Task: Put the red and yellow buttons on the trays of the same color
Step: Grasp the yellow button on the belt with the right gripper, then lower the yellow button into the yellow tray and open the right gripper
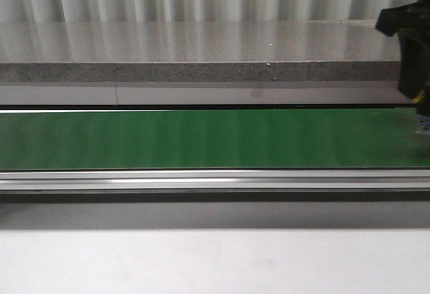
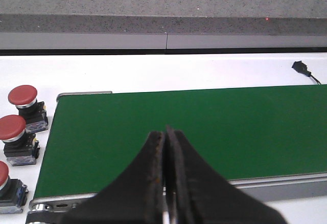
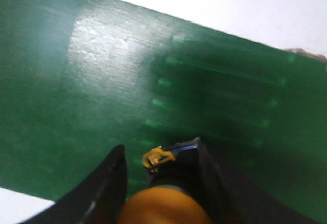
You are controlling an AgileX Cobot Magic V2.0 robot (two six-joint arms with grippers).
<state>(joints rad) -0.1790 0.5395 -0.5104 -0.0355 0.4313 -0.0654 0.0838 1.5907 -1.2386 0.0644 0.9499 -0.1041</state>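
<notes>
In the right wrist view a yellow button [image 3: 163,206] with a black body sits between the fingers of my right gripper [image 3: 160,143], which is shut on it just above the green conveyor belt [image 3: 102,81]. The front view shows the right arm [image 1: 413,52] at the far right edge, low over the belt [image 1: 201,138]. My left gripper [image 2: 166,131] is shut with nothing in it, hanging over the belt's end. Three red buttons [image 2: 23,96] [image 2: 11,128] [image 2: 2,173] stand on the white table beside that belt end. The trays are out of view.
A grey stone ledge [image 1: 201,72] runs behind the belt. An aluminium rail [image 1: 201,180] borders the belt's front, with white table [image 1: 201,260] in front of it. A small black plug [image 2: 301,69] lies on the table beyond the belt.
</notes>
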